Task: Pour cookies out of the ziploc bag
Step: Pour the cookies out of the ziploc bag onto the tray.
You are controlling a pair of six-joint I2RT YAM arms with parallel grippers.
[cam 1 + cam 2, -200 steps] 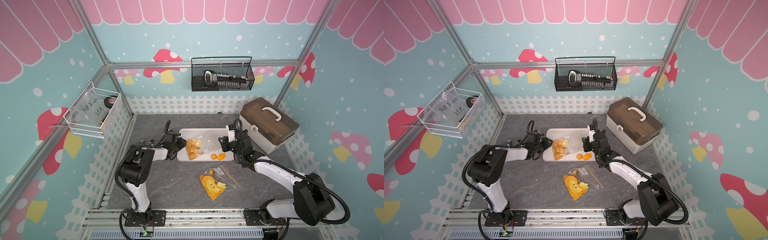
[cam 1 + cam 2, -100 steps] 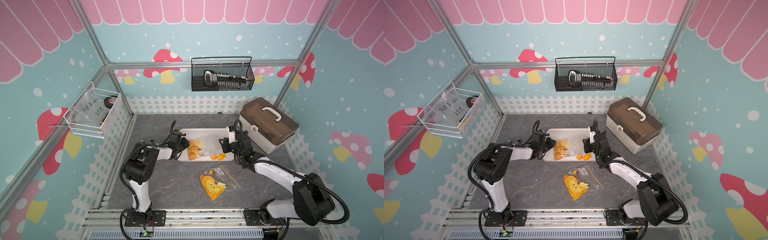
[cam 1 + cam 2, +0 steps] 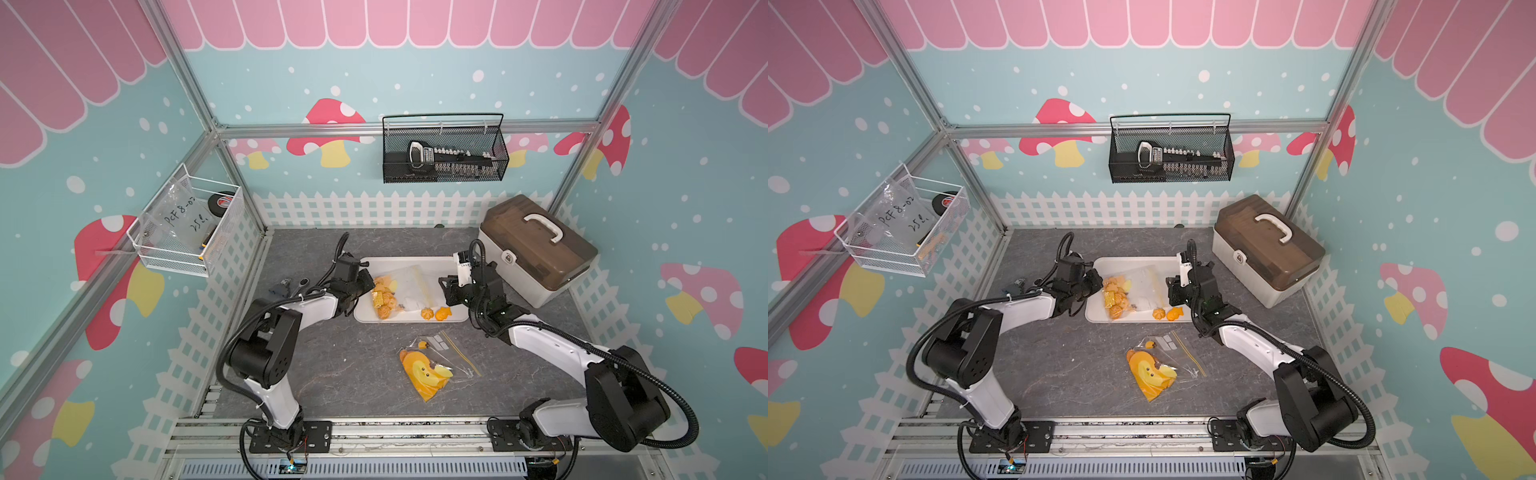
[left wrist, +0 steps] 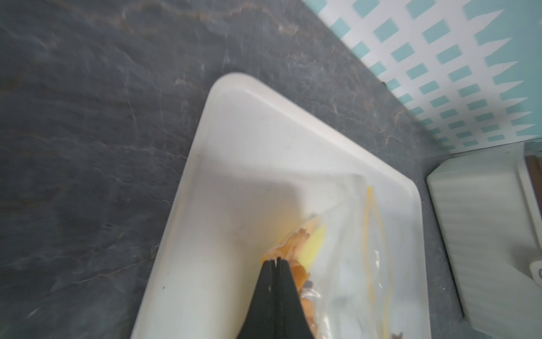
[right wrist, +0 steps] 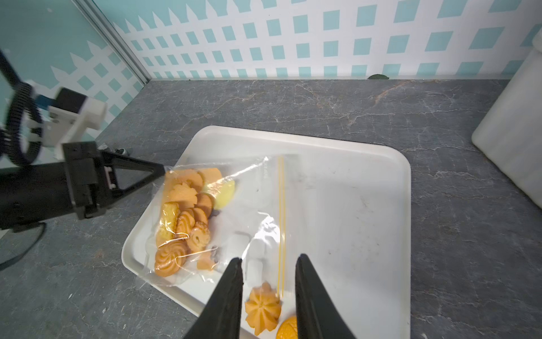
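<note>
A clear ziploc bag [image 5: 249, 199] with a yellow zip line lies in the white tray [image 5: 352, 205], seen in both top views [image 3: 409, 286] [image 3: 1142, 286]. The cookies [image 5: 184, 211] fill its end nearest the left arm. My left gripper [image 4: 275, 259] is shut on that end's corner, at the tray's left rim [image 3: 371, 284]. My right gripper [image 5: 268, 261] hovers open over the bag's zip end [image 3: 446, 291]. A loose flower cookie [image 5: 262, 308] lies on the tray under its fingers, with a round one [image 3: 443, 313] beside it.
A second clear bag with a yellow cartoon face [image 3: 432, 370] lies on the grey table in front of the tray. A brown-lidded toolbox [image 3: 536, 257] stands right of the tray, close behind my right arm. Wire baskets [image 3: 444, 149] hang on the walls.
My left gripper has closed on the bag's corner and risen a little. My right gripper has hardly moved.
</note>
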